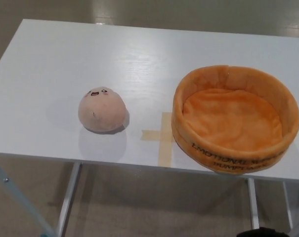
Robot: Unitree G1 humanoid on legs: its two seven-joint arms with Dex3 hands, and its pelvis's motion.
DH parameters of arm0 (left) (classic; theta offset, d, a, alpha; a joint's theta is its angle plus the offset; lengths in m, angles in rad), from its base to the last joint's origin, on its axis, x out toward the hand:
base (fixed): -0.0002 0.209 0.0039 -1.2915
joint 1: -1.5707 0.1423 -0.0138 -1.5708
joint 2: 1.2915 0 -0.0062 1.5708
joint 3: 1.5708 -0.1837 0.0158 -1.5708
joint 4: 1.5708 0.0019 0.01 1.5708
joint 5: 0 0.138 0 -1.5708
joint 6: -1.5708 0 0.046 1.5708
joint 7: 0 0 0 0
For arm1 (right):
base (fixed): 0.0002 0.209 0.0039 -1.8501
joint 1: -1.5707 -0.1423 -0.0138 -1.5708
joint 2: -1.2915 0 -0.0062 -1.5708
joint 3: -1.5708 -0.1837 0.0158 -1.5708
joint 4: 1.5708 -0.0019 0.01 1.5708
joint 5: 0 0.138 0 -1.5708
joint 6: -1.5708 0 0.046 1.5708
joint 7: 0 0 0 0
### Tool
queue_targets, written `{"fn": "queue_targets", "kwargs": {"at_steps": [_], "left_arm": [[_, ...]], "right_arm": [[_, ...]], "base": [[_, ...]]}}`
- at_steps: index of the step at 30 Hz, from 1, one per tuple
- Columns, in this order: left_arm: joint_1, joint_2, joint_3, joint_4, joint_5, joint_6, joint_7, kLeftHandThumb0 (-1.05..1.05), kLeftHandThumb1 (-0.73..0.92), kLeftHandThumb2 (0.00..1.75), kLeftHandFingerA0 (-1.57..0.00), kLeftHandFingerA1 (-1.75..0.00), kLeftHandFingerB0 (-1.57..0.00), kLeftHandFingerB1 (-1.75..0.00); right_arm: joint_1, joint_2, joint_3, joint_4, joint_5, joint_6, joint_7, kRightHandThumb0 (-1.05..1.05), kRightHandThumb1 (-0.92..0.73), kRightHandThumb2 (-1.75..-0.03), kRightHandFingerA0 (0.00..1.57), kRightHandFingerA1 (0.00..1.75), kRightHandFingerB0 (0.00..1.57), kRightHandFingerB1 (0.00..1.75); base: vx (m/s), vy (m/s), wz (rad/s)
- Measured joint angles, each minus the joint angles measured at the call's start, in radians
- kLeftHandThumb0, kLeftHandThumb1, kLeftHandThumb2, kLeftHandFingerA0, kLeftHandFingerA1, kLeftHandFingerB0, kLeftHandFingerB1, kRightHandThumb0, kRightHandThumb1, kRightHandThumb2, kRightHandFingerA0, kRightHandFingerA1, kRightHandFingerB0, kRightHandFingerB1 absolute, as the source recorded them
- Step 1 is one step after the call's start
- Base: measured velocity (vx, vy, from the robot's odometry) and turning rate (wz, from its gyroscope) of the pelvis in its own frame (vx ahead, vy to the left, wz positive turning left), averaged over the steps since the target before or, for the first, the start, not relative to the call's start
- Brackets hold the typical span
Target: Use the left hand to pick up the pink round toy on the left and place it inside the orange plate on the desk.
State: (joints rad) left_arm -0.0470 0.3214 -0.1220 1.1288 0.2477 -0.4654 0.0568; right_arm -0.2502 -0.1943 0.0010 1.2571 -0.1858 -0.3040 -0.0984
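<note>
Head view: pink round toy (102, 109) rests on the white surface (50, 64), on its left half and toward the near edge, face markings on its upper far side. Just to its right a cross of tan tape (160, 136) is stuck to the surface, and beyond the tape stands the orange plate (282, 106), a soft, high-walled round tray with black lettering on its near wall and nothing inside. Toy and plate are well apart, with the tape between them. The left hand is not in view, so its finger state cannot be told. At the bottom right edge only a dark sliver shows, probably part of the right hand; whether it is spread or closed cannot be told. Judged from this layout, the pick-up has not begun and the step in hand is the approach. Bring the left hand in from the near left side, above the dome, with thumb and fingers spread wider than the toy. Lower onto its widest part, near the base, because the rounded plush top is likely to slip out of a high pinch. Close firmly, lift clear of the plate's wall before travelling right, and release only over the plate's centre.
</note>
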Motion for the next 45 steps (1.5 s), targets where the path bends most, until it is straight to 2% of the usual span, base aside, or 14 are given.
{"fn": "queue_targets", "kwargs": {"at_steps": [2, 13, 14, 16, 22, 23, 24, 25, 33, 34, 35, 36, 42, 45], "left_arm": [[0.015, 0.021, -0.009, -0.023, 0.003, -0.017, -0.022, -0.43, 0.49, 0.64, -0.13, -0.34, -0.12, -0.33], [0.147, 0.152, -0.026, -0.334, -0.031, -0.103, -0.2, -0.43, 0.51, 0.64, -0.12, -0.34, -0.11, -0.32], [0.155, 0.158, -0.026, -0.353, -0.034, -0.105, -0.209, -0.27, 0.46, 0.95, 0.0, -0.49, 0.0, -0.48], [0.191, 0.185, -0.028, -0.446, -0.053, -0.114, -0.246, -0.27, 0.46, 0.95, 0.0, -0.49, 0.0, -0.48], [0.285, 0.252, -0.042, -0.705, -0.092, -0.12, -0.312, -0.26, 0.45, 0.94, 0.0, -0.5, 0.0, -0.47], [0.296, 0.259, -0.045, -0.735, -0.098, -0.12, -0.319, -0.33, 0.5, 0.55, -0.06, -0.26, -0.13, -0.29], [0.312, 0.269, -0.049, -0.784, -0.107, -0.121, -0.332, -0.33, 0.5, 0.55, -0.06, -0.26, -0.13, -0.29], [0.319, 0.274, -0.051, -0.803, -0.111, -0.121, -0.337, -0.36, 0.46, 0.64, -0.08, -0.19, -0.08, -0.33], [0.425, 0.354, -0.077, -1.152, -0.206, -0.121, -0.441, -0.26, 0.46, 0.61, -0.09, -0.2, -0.11, -0.31], [0.429, 0.359, -0.078, -1.172, -0.216, -0.122, -0.447, -0.18, 0.46, 0.92, -0.02, -0.51, 0.0, -0.47], [0.438, 0.368, -0.078, -1.215, -0.237, -0.124, -0.463, -0.18, 0.46, 0.92, -0.02, -0.51, 0.0, -0.47], [0.442, 0.371, -0.078, -1.243, -0.255, -0.125, -0.473, -0.25, 0.48, 0.57, -0.08, -0.24, -0.15, -0.29], [0.435, 0.368, -0.049, -1.357, -0.345, -0.148, -0.51, -0.26, 0.49, 0.62, -0.08, -0.21, -0.12, -0.31], [0.396, 0.358, -0.024, -1.368, -0.378, -0.16, -0.521, -0.16, 0.47, 0.63, -0.06, -0.18, -0.1, -0.34]], "right_arm": [[0.0, 0.0, 0.002, 0.0, -0.001, -0.001, -0.001, -0.11, -0.57, -0.62, 0.69, 0.91, 0.63, 0.79], [-0.018, -0.002, -0.005, 0.001, 0.001, -0.001, -0.001, -0.13, -0.56, -0.61, 0.69, 0.92, 0.64, 0.8], [-0.02, -0.002, -0.005, 0.001, 0.001, -0.001, -0.001, -0.13, -0.56, -0.62, 0.71, 0.93, 0.65, 0.8], [-0.024, -0.002, -0.005, 0.001, 0.001, -0.001, -0.001, -0.13, -0.57, -0.61, 0.68, 0.91, 0.64, 0.79], [-0.03, -0.002, -0.005, 0.001, 0.0, -0.001, -0.001, -0.14, -0.57, -0.62, 0.69, 0.9, 0.64, 0.78], [-0.03, -0.002, -0.005, 0.001, 0.0, -0.001, -0.001, -0.13, -0.54, -0.65, 0.7, 0.92, 0.65, 0.8], [-0.03, -0.002, -0.005, 0.001, 0.0, -0.001, -0.001, -0.13, -0.54, -0.65, 0.7, 0.92, 0.65, 0.8], [-0.03, -0.002, -0.005, 0.001, 0.0, -0.001, -0.001, -0.13, -0.55, -0.63, 0.69, 0.91, 0.64, 0.79], [-0.037, -0.002, -0.005, 0.001, 0.0, -0.001, -0.001, -0.13, -0.56, -0.62, 0.73, 0.95, 0.65, 0.8], [-0.038, -0.002, -0.005, 0.001, 0.0, -0.001, -0.001, -0.13, -0.57, -0.62, 0.71, 0.94, 0.65, 0.8], [-0.039, -0.002, -0.005, 0.001, 0.0, 0.0, -0.001, -0.13, -0.57, -0.62, 0.71, 0.94, 0.65, 0.8], [-0.041, -0.002, -0.005, 0.001, 0.0, 0.0, -0.001, -0.12, -0.57, -0.61, 0.73, 0.95, 0.65, 0.79], [-0.049, -0.002, -0.005, 0.003, 0.0, 0.001, -0.001, -0.11, -0.57, -0.61, 0.71, 0.94, 0.65, 0.8], [-0.054, -0.002, -0.006, 0.006, 0.001, 0.003, -0.001, -0.12, -0.56, -0.62, 0.71, 0.93, 0.64, 0.8]], "base": [[0.0, 0.0, 0.0], [0.0, 0.0, 0.0], [0.0, 0.0, 0.0], [0.0, 0.0, 0.0], [0.0, 0.0, 0.0], [0.0, 0.0, 0.0], [0.0, 0.0, 0.0], [0.0, 0.0, 0.0], [0.0, 0.0, 0.0], [0.0, 0.0, 0.0], [0.0, 0.0, 0.0], [0.0, 0.0, 0.0], [0.0, 0.0, 0.0], [0.0, 0.0, 0.0]]}}
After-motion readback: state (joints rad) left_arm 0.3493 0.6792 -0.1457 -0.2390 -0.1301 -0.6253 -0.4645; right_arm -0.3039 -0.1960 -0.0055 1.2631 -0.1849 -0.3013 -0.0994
